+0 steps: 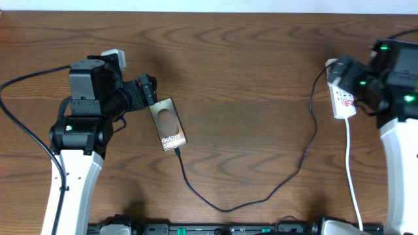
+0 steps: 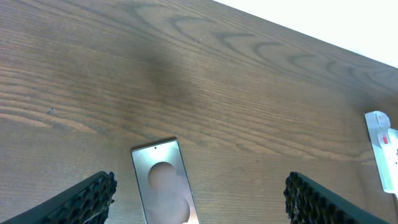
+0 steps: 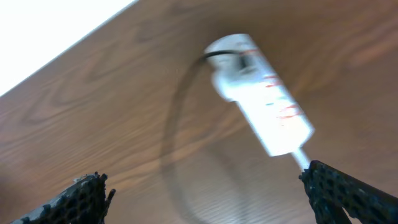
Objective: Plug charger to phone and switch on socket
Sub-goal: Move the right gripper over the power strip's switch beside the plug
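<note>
Black charger (image 1: 261,199) lying from phone (image 1: 168,124) to white socket (image 1: 341,98).
With left gripper (image 1: 149,91) spread wide beside the phone, right gripper (image 3: 217,196) spread wide over the socket.

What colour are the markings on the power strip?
Red, on the white socket; clearest in the right wrist view, though blurred.

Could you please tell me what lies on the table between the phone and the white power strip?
Overhead view: only bare brown wooden table and the thin black charger cable looping from the glossy brownish-grey smartphone to the elongated white power strip.
</note>
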You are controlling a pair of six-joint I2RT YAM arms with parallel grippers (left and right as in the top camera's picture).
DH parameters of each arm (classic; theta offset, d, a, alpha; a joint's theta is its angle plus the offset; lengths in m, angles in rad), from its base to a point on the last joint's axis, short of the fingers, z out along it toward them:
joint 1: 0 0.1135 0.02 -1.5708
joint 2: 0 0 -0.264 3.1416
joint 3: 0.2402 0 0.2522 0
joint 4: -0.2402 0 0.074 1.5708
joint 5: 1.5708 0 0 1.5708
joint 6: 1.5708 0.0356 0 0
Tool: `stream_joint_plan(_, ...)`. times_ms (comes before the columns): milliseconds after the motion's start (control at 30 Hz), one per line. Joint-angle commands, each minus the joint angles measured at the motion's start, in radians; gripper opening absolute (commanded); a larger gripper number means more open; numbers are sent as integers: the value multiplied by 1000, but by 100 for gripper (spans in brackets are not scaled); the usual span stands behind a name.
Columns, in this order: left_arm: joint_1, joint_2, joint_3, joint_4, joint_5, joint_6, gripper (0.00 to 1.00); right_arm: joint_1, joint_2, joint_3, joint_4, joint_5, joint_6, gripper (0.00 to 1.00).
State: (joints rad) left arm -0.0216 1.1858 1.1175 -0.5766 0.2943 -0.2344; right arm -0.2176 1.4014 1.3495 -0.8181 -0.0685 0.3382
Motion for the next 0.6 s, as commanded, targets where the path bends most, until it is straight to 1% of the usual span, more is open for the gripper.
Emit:
stream_joint_plan(0,5,7,1,0,11,16,88,-101,71,11,3,-76,-119,99)
stream_joint_plan(67,5,8,1,0,11,16,89,-155,128,12,16,-152,-179,99)
stream_joint_plan(100,5,7,1,0,11,16,88,-190,180,12,34,-215,-235,99)
stream_joint_plan(200,5,8,1,0,11,16,89,-227,276,12,80,-359,-406,99)
stream_joint_plan(300,5,7,1,0,11,16,89,-233,341,12,119,-395,-497,99)
stream_joint_plan(367,5,7,1,-6,11,16,89,-233,383,12,147,-395,-541,98)
stream_joint_plan(567,5,8,1,-14,11,16,89,-233,489,12,224,-434,-549,93)
